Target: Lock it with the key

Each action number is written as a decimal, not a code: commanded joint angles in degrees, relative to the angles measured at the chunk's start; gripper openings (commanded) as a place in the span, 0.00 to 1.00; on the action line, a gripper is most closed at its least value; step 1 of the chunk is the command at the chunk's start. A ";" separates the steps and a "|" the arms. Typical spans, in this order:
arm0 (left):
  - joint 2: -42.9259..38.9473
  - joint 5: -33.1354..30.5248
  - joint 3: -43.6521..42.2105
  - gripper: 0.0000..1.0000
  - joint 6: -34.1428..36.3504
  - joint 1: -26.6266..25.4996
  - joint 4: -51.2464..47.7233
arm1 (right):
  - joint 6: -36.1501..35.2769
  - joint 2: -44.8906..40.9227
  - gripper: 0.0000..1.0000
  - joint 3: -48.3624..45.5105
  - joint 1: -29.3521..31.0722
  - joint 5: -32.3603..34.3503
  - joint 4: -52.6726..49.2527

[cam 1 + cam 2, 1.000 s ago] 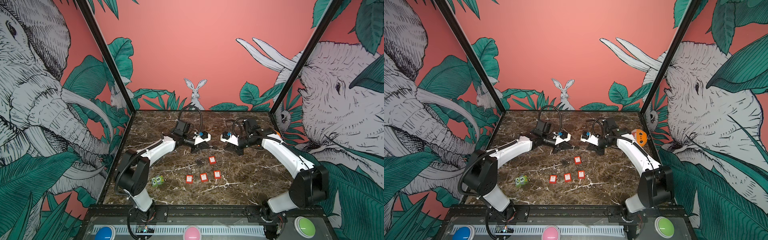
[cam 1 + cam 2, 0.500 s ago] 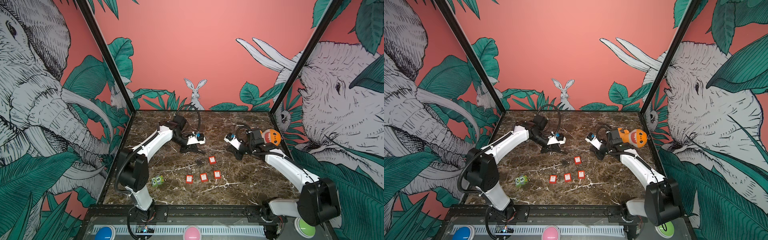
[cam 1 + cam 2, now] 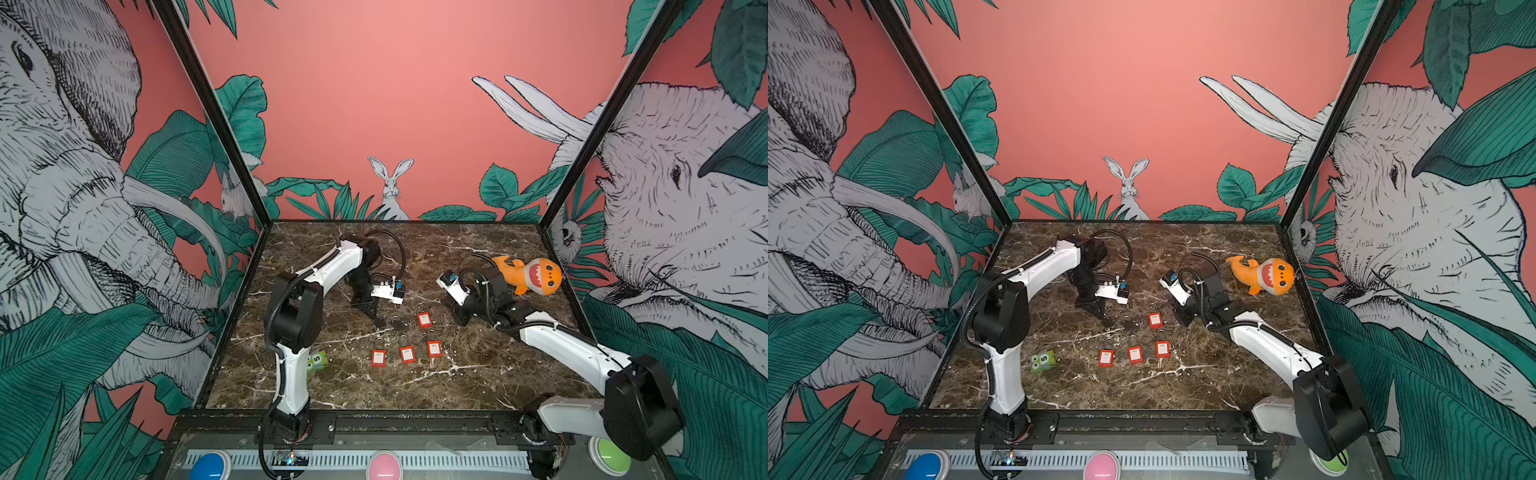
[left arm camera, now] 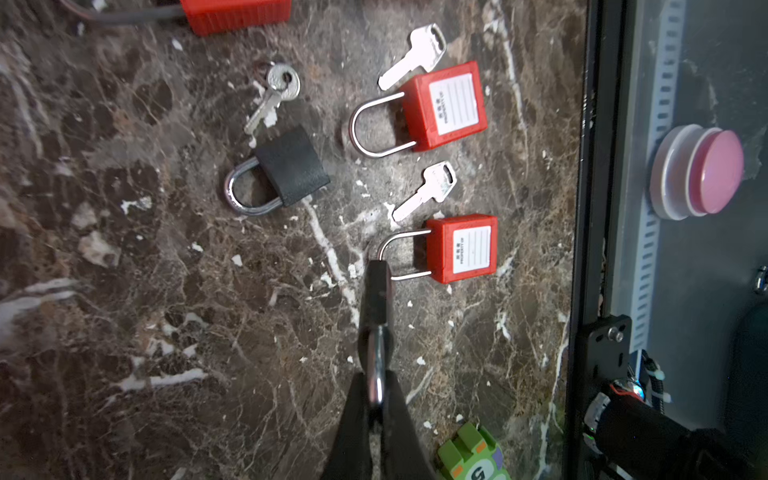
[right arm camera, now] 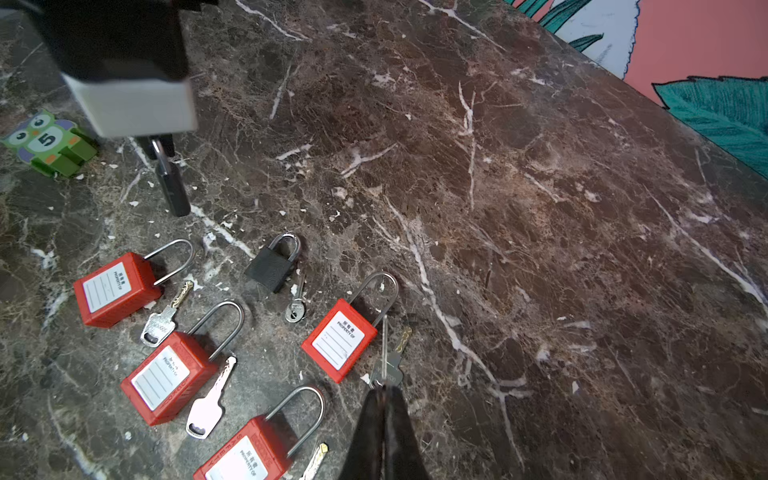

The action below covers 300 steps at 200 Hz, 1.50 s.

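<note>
My left gripper (image 4: 376, 388) clenches the slick steel shackle (image 4: 376, 365) of the small black padlock (image 4: 376, 291); my right gripper (image 5: 384, 395) pinches its stiff flat silver key (image 5: 384, 349).

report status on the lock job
left pincer shut on black padlock by its shackle. right pincer shut on key. key not yet in padlock. red padlocks, spare keys lying close by.

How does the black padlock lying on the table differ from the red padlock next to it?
The black padlock has a smaller, plain body; the red padlock carries a white label. The black padlock's shackle is short and thick, the red padlock's long and thin. Both lie flat on the table.
</note>
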 commanded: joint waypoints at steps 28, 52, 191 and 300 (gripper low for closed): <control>3.34 -6.35 2.78 0.00 -0.02 -1.18 -6.32 | 2.18 -1.91 0.00 -1.49 1.28 1.90 3.96; 4.66 -5.92 3.12 0.00 0.23 -1.19 -6.85 | 2.40 -1.89 0.00 -1.67 1.48 1.47 3.90; 9.83 -7.13 6.28 0.00 -0.14 -1.91 -2.67 | 7.46 3.84 0.00 1.56 4.29 -0.05 6.47; 9.89 -10.04 6.01 0.23 -1.54 -1.87 3.64 | 13.84 7.52 0.00 2.28 7.97 0.52 8.50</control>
